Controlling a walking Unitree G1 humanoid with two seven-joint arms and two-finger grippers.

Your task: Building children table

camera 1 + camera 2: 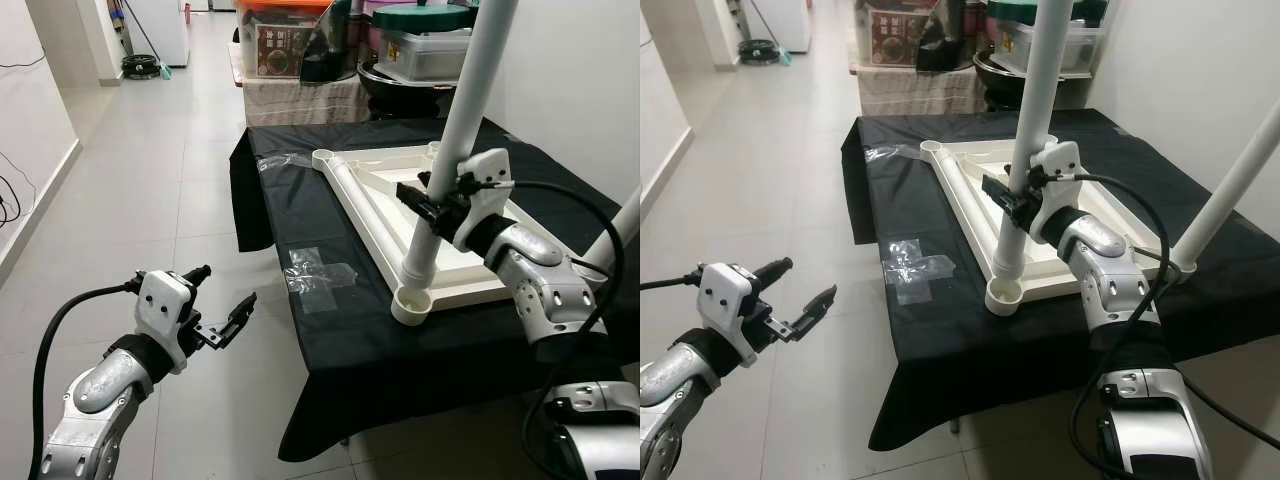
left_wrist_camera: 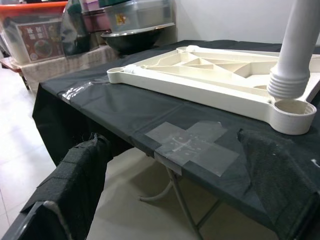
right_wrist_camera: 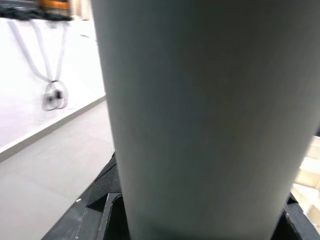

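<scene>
A white children's table top (image 1: 470,262) lies upside down on a black-clothed table (image 1: 330,330). My right gripper (image 1: 432,207) is shut on a white table leg (image 1: 462,110), which it holds nearly upright. The leg's threaded end (image 2: 289,84) hovers just above the near corner socket (image 2: 292,114), slightly off its centre. A second white leg (image 1: 1232,180) stands at the top's right corner. My left gripper (image 1: 228,285) is open and holds nothing; it hangs over the floor to the left of the table's near corner.
Clear tape patches (image 1: 320,272) stick to the cloth near the table's left edge. Storage boxes, a basin and lidded containers (image 1: 290,40) crowd the far end. A white wall runs close on the right. Tiled floor (image 1: 150,200) opens to the left.
</scene>
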